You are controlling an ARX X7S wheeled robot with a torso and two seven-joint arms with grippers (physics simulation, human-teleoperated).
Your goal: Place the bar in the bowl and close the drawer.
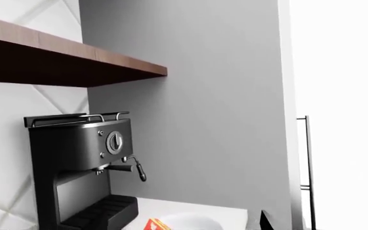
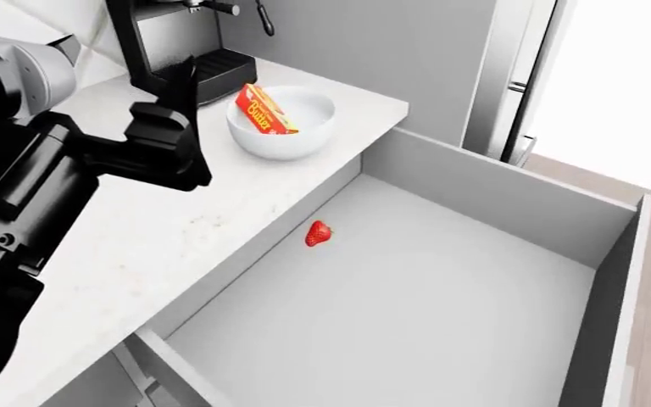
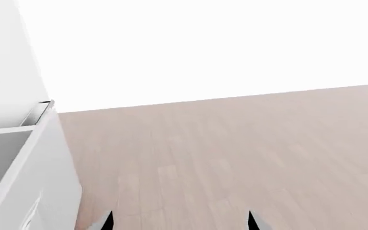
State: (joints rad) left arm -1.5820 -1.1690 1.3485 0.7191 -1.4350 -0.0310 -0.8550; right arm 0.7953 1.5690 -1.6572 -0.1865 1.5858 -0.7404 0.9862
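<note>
One bar [image 2: 265, 109] leaning tilted inside the white bowl [image 2: 303, 136] on the counter [image 2: 167, 246] near the coffee machine [image 2: 173, 42], drawer [image 2: 439, 288] pulled wide open with a strawberry [image 2: 319, 233] inside, left gripper [image 2: 179, 127] above the counter, its spread unclear, right gripper [image 3: 178, 221] fingertips spread wide over wooden floor [image 3: 248, 153].

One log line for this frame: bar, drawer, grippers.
bar: in bowl, leaning on rim | drawer: open, strawberry inside | left gripper: near bowl, empty, jaw state unclear | right gripper: open, over floor
</note>
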